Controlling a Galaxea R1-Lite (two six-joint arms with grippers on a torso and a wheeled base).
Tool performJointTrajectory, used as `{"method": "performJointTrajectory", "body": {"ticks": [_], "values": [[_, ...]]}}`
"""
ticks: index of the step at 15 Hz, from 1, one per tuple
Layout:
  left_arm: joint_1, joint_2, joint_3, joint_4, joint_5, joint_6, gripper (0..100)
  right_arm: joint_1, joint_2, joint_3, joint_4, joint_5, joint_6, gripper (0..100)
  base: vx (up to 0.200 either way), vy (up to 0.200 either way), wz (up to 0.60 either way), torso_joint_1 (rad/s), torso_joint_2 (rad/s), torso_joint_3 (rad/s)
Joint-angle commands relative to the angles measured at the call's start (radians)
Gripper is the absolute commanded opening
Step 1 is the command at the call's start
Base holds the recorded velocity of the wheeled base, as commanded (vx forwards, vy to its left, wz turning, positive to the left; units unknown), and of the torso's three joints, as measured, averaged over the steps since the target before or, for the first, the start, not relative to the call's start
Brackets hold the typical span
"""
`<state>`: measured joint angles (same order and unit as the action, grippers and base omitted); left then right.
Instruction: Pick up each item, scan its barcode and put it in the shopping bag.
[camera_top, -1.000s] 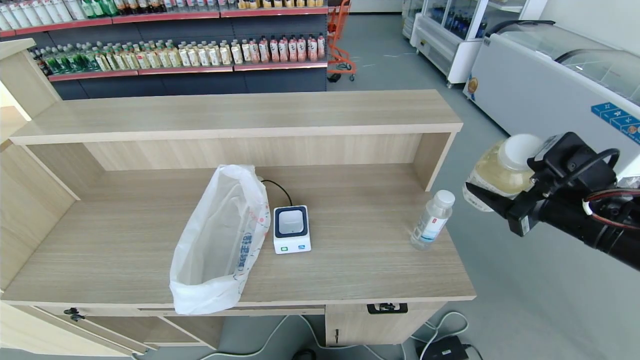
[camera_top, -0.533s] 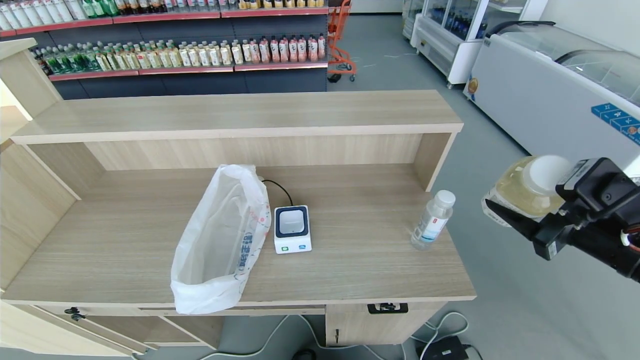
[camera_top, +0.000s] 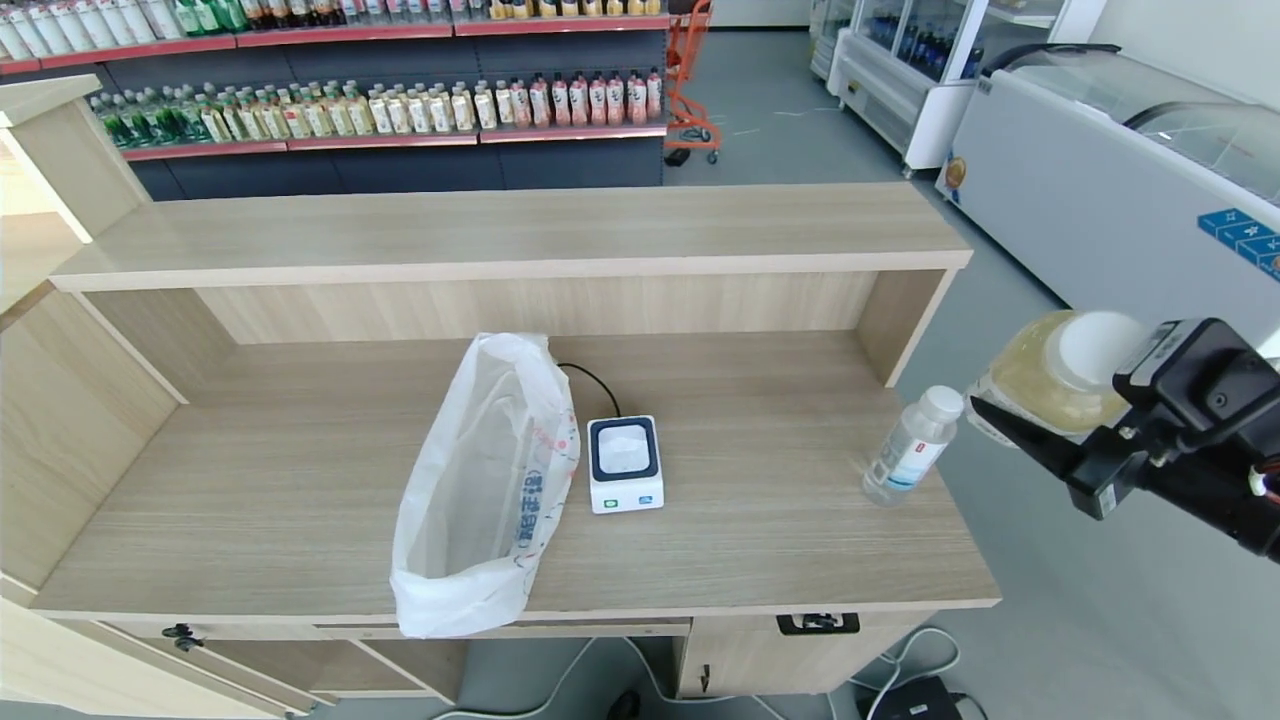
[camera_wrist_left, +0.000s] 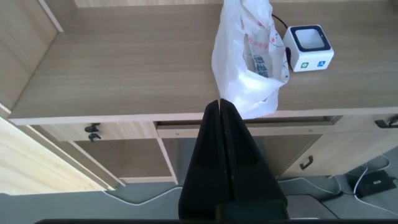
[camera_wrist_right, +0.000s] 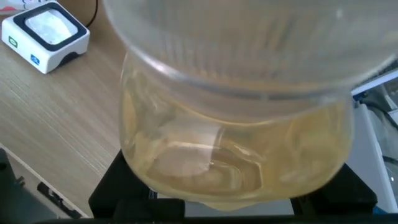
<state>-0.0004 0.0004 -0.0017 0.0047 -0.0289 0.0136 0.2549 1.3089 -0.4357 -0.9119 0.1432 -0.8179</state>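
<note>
Right gripper is clamped on the white-capped yellow drink bottle and holds it in the air off the right end of the counter. Just to that gripper's left the clear water bottle stands at the counter edge, the scanner sits well beyond it, and the shopping bag lies just beside the scanner. Left gripper hangs before the counter's front edge, bag straight ahead, jaws pressed together on nothing.
</note>
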Motion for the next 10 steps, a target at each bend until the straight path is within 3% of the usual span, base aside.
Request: {"method": "performJointTrajectory", "body": {"ticks": [1, 5, 10], "values": [[0.0, 0.0, 0.0, 0.0, 0.0, 0.0, 0, 0.003, 0.015, -0.005, 0.001, -0.001, -0.004, 0, 0.0, 0.2, 0.0, -0.002, 0.0, 0.002], [0.0, 0.0, 0.0, 0.0, 0.0, 0.0, 0, 0.003, 0.122, -0.08, -0.021, -0.001, -0.009, 0, 0.0, 0.2, 0.0, 0.002, 0.0, 0.001], [0.0, 0.0, 0.0, -0.002, 0.0, 0.002, 0, 0.004, 0.337, -0.135, -0.17, 0.024, -0.009, 0, 0.0, 0.2, 0.0, 0.003, 0.0, 0.003]]}}
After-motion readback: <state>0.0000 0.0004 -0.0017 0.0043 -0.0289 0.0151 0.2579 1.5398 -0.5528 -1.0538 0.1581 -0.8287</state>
